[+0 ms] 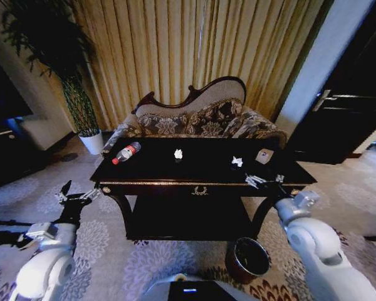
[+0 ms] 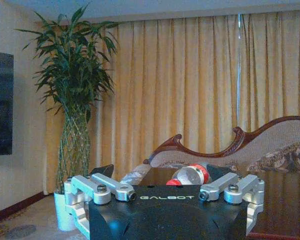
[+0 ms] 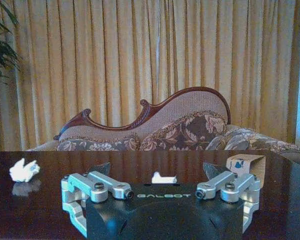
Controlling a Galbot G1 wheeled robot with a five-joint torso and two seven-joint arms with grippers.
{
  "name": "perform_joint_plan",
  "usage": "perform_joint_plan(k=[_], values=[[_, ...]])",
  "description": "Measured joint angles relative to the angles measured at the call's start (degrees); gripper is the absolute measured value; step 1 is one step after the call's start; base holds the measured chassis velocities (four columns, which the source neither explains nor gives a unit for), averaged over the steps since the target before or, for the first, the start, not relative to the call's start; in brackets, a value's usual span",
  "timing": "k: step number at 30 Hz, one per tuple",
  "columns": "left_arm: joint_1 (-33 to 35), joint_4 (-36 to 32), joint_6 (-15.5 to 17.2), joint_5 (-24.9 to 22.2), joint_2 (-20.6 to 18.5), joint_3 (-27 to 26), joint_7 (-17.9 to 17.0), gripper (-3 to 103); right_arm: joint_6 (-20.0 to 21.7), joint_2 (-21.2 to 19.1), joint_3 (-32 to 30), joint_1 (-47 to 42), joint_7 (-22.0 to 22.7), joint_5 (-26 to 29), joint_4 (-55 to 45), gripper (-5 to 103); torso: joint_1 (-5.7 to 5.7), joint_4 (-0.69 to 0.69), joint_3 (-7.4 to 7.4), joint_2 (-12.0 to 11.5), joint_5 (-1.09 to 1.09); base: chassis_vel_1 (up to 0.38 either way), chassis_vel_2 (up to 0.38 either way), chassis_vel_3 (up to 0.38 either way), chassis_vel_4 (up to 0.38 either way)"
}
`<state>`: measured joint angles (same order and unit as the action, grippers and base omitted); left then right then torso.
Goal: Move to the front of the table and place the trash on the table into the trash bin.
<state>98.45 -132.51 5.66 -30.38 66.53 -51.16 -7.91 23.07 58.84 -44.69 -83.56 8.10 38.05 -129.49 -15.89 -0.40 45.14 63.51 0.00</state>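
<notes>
Left gripper (image 1: 75,193) hangs left of the table (image 1: 200,183), fingers apart. Right gripper (image 1: 265,180) at its front edge, fingers apart, empty. Bottle (image 1: 126,152) lies on top.

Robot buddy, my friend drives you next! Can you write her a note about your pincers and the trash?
Left pincer: open, empty, left of the table.
Right pincer: open, empty, at the table's front right edge.
On the table: bottle, two white scraps, packet.
Bin: on the floor, front right of the table.
Done: parked at the table.
Left: all the trash.
</notes>
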Motion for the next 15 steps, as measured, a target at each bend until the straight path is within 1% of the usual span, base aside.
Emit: perform_joint_plan(k=[2,3,5,6,8,9,10,13,14,15], values=[[-0.24,-0.16,0.62,-0.14,-0.90,0.97,-0.76,100,0.70,-1.72,0.87,1.29,0.91,1.22,0.65,100,-0.06,-0.01,0.03,-0.03,0.00,0.000,0.000,0.000,0.000],[-0.24,-0.16,0.62,-0.14,-0.90,0.97,-0.76,100,0.70,-1.72,0.87,1.29,0.91,1.22,0.65,100,-0.06,-0.01,0.03,-0.03,0.00,0.000,0.000,0.000,0.000],[-0.96,-0.50,1.85,-0.62,-2.29,2.60,-2.68,100,1.30,-3.78,1.93,3.46,2.81,3.25,1.59,100,-0.08,-0.01,0.03,-0.05,0.00,0.000,0.000,0.000,0.000],[-0.96,-0.50,1.85,-0.62,-2.29,2.60,-2.68,100,1.30,-3.78,1.93,3.46,2.81,3.25,1.59,100,-0.08,-0.01,0.03,-0.05,0.00,0.000,0.000,0.000,0.000],[-1.56,-0.73,2.55,-0.84,-3.19,3.49,-3.66,100,1.77,-5.59,2.88,6.11,4.21,4.67,3.39,100,-0.07,-0.02,0.03,-0.04,0.00,0.000,0.000,0.000,0.000],[-1.65,-0.92,2.78,-0.90,-3.47,3.59,-3.78,100,2.29,-6.43,3.22,7.25,4.52,5.29,4.22,100,-0.07,-0.02,0.02,-0.04,0.00,0.000,0.000,0.000,0.000],[-1.65,-0.92,2.78,-0.90,-3.47,3.59,-3.78,100,2.29,-6.43,3.22,7.25,4.52,5.29,4.22,100,-0.07,-0.02,0.02,-0.04,0.00,0.000,0.000,0.000,0.000],[-1.24,-1.35,3.15,-0.97,-3.80,3.53,-3.81,100,4.67,-8.90,4.62,10.90,5.15,7.53,6.83,100,-0.06,-0.01,0.02,-0.04,0.01,0.000,0.000,0.000,0.000],[-1.24,-1.35,3.15,-0.97,-3.80,3.53,-3.81,100,4.67,-8.90,4.62,10.90,5.15,7.53,6.83,100,-0.06,-0.01,0.02,-0.04,0.01,0.000,0.000,0.000,0.000],[-1.10,-1.36,3.17,-0.97,-3.80,3.51,-3.80,100,5.10,-9.81,5.59,12.38,5.59,8.27,7.90,100,-0.07,-0.01,0.03,-0.04,0.00,0.000,0.000,0.000,0.000]])
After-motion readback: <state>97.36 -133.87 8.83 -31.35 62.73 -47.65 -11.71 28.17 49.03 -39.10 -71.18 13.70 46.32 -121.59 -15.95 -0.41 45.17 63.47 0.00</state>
